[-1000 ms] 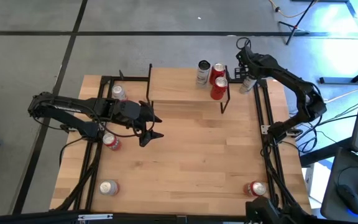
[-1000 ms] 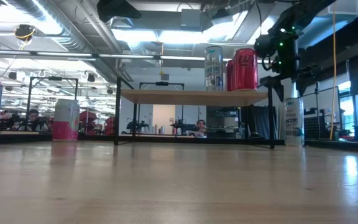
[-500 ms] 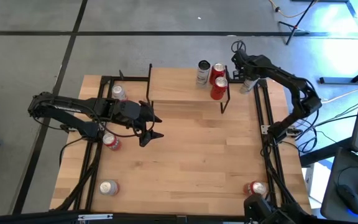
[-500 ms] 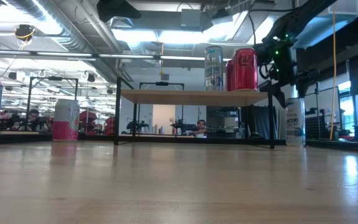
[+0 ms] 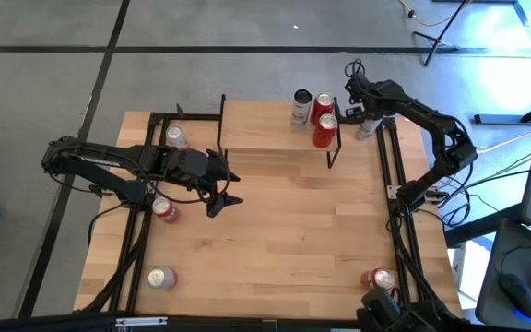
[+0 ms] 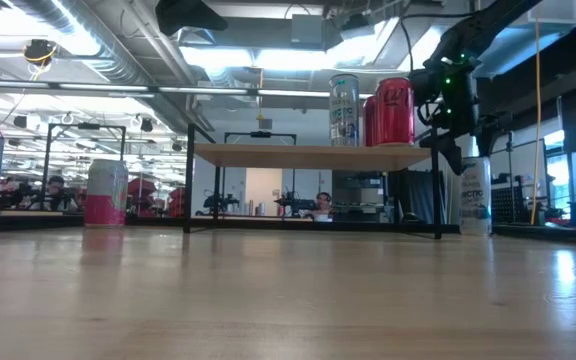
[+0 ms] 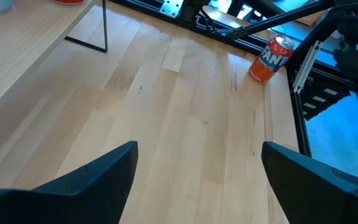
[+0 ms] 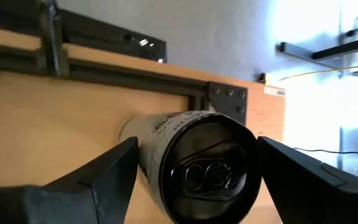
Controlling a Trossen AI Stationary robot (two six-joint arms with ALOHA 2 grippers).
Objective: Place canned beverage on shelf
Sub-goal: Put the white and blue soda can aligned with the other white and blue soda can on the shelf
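Spread wide, the right gripper (image 8: pixel 191 180) is poised directly above a silver-white can (image 8: pixel 194 158), its two fingers (image 8: pixel 86 180) seen on either side of the can's top without touching it. That can (image 5: pixel 366 126) stands upright on the table (image 5: pixel 275 240) at about one o'clock from the table's middle, just beside the right end of the shelf (image 5: pixel 265 129), close to the black side rail. In the low view the can (image 6: pixel 473 195) is seen below and beside the gripper, on the tabletop rather than on the shelf plank (image 6: pixel 308 155). It is judged to be a rigid but thin-walled metal cylinder, smooth and somewhat slippery, fairly heavy if full, and easily dented by a hard squeeze; hold is best taken across the body just under the rim, with the fingers on opposite sides. Three cans are already set on the shelf's right end: a silver can (image 5: pixel 301 108) and two red cans (image 5: pixel 324 120), so free plank is left toward eleven o'clock. Farther out, the left gripper (image 5: pixel 226 187) waits over the table at about nine o'clock from the middle, its fingers parted and empty. Other cans stand around the edges: one at ten o'clock (image 5: pixel 176 137), a red one at nine (image 5: pixel 164 210), one at seven (image 5: pixel 160 278), and an orange can (image 7: pixel 271 58) at five o'clock.
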